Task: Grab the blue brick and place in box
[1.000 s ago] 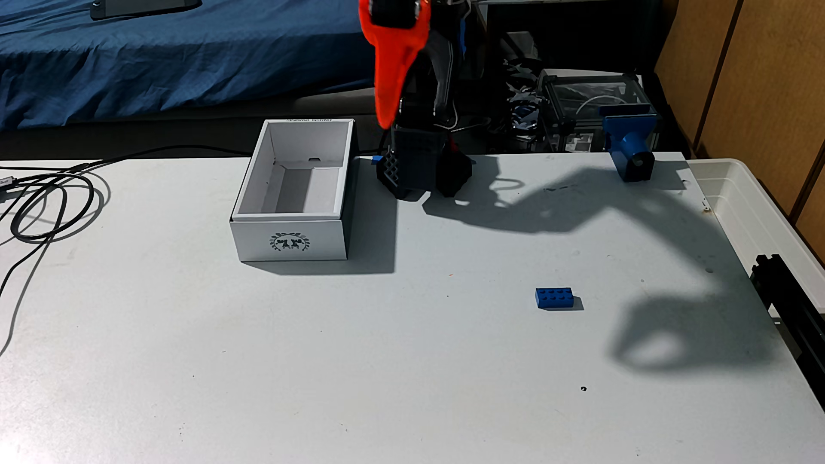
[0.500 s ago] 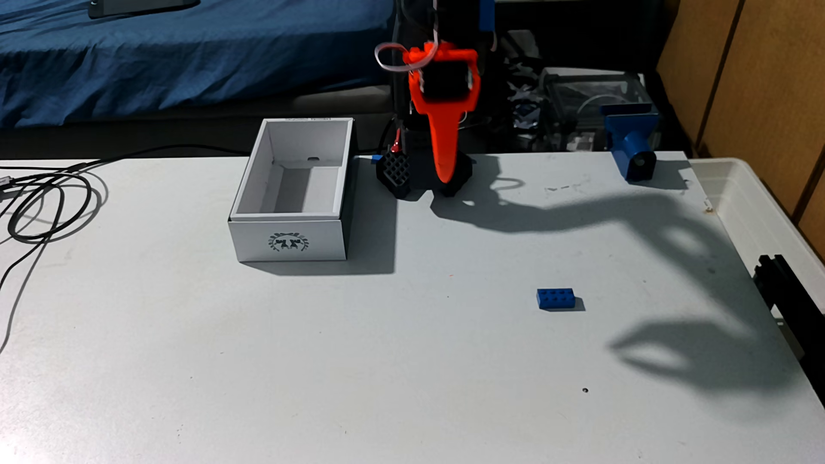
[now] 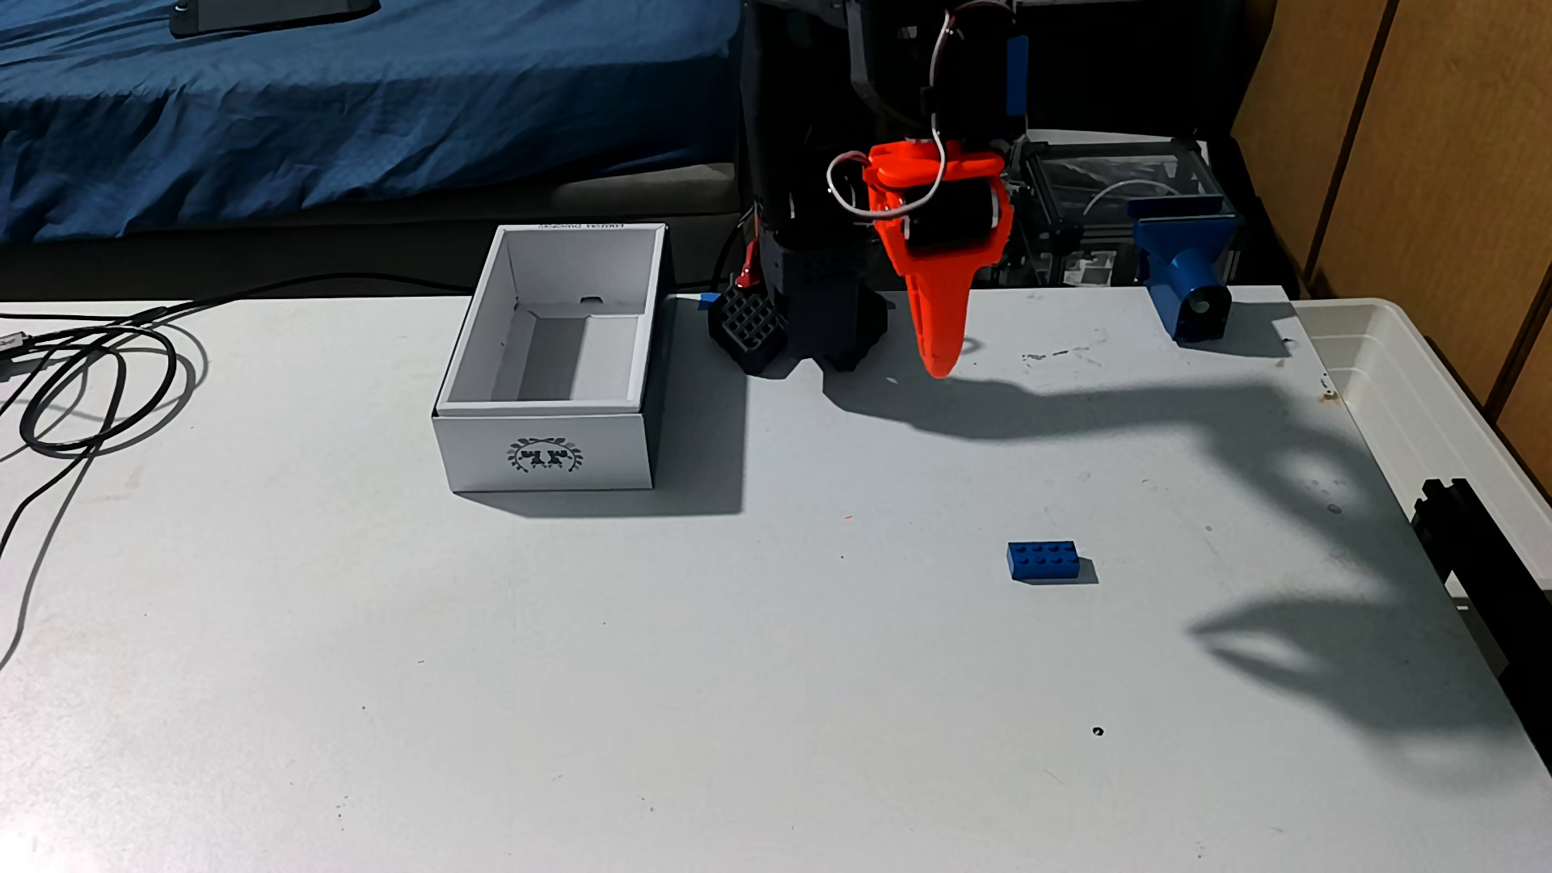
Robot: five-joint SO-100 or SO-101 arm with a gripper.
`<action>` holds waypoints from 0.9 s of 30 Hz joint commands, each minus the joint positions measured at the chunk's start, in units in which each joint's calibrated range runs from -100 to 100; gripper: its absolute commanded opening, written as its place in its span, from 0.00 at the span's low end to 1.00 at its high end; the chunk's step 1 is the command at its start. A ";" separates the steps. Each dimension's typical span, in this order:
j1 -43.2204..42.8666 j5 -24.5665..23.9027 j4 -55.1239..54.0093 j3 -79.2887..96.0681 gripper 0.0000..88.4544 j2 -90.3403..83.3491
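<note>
Claw [image 3: 941,365], orange, hangs tip-down in the fixed view above the far part of the surface [image 3: 588,671], just beside the arm's base; whether it is wide or narrow I cannot tell, and it looks empty. Nothing is done yet: the brick [image 3: 1046,560] lies well nearer the camera and slightly right of the claw, on open surface. Box [image 3: 546,453] stands left of the claw, empty. A tray [image 3: 1428,403] lines the surface's right edge.

Hard left light, long rightward shadows
</note>
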 commanded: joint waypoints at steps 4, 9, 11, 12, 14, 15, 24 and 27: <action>-0.12 -3.02 -1.12 -0.51 0.01 0.10; -0.20 -3.02 -5.52 4.99 0.01 0.02; -0.42 -3.02 -7.50 7.83 0.01 -0.66; -0.42 -3.02 -8.10 8.98 0.01 -0.66; -0.64 -3.02 -8.10 10.67 0.01 -0.58; -0.72 -3.02 -8.10 11.29 0.01 -0.32; -1.53 -3.18 -14.74 18.83 0.01 0.02; -1.61 -4.55 -18.79 20.96 0.01 0.02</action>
